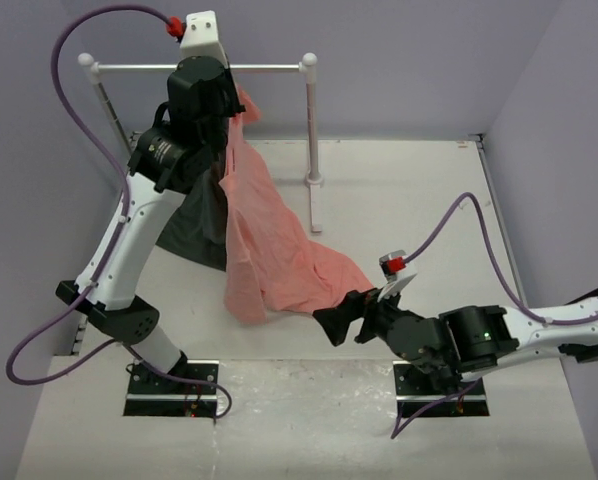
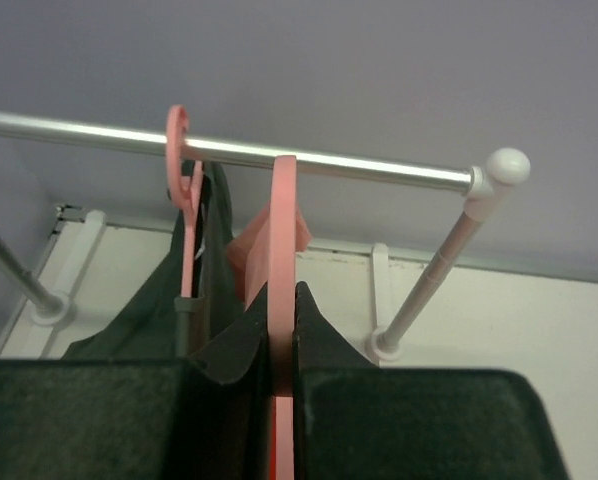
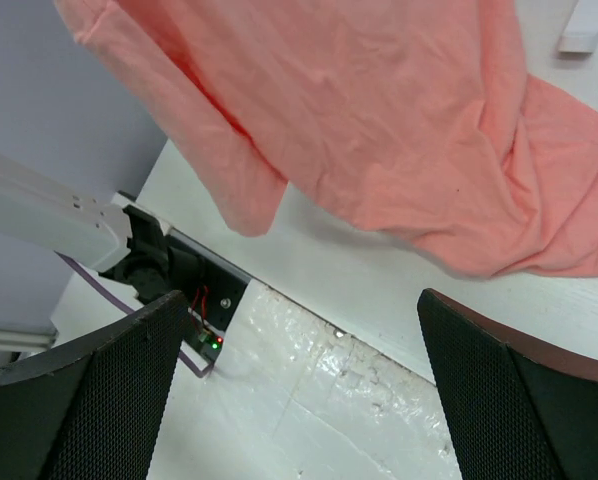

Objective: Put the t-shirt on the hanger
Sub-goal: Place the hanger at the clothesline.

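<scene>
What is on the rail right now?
The hook of a second pink hanger, carrying a dark garment. The hanger in the left hand reaches the rail; whether it is hooked is hidden.

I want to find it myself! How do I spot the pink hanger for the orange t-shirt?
Find the silver rail at the back of the table. Right by it the left gripper pinches the hanger, a thin pink strip with the salmon t-shirt hanging down from there. The other pink hanger hooks over the rail alone and carries a dark garment.
</scene>
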Robot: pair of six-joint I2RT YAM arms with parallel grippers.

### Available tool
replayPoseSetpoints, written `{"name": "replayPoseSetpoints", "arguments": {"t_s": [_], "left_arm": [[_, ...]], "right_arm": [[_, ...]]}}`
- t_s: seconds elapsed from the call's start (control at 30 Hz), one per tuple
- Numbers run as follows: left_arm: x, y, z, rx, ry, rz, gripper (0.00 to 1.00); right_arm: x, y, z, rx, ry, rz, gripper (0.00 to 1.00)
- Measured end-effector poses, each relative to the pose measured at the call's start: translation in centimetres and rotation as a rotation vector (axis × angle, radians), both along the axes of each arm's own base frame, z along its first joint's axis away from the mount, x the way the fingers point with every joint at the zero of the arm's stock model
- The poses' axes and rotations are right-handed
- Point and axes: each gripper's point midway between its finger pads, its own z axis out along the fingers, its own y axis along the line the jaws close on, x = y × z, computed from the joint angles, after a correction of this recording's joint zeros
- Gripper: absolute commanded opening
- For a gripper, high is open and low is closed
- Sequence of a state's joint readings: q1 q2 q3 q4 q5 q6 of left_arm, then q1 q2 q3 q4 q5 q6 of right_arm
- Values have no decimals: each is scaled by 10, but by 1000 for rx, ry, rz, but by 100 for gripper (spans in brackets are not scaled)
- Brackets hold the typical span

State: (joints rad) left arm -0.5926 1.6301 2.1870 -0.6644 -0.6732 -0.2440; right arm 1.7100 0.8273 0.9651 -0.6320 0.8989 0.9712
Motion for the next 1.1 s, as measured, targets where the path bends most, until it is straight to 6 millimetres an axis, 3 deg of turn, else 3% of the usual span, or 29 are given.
{"name": "replayPoseSetpoints", "arguments": {"t_s": [0.2,0.43,0.8,1.1], "left_arm": [[37,-17,-54,22,119,-124,0],[90,-14,-81,-20,161,-131,0],[113,1,-61,-97,83,-134,0],[126,1,-66,-119,69,-156,0]], "right_arm": [[6,-21,5,43,-6,-21,99],[7,-32,-20,12,-24,-4,99],[10,-48,-22,55,-30,-5,99],[12,-56,-28,76,-33,-10,99]]}}
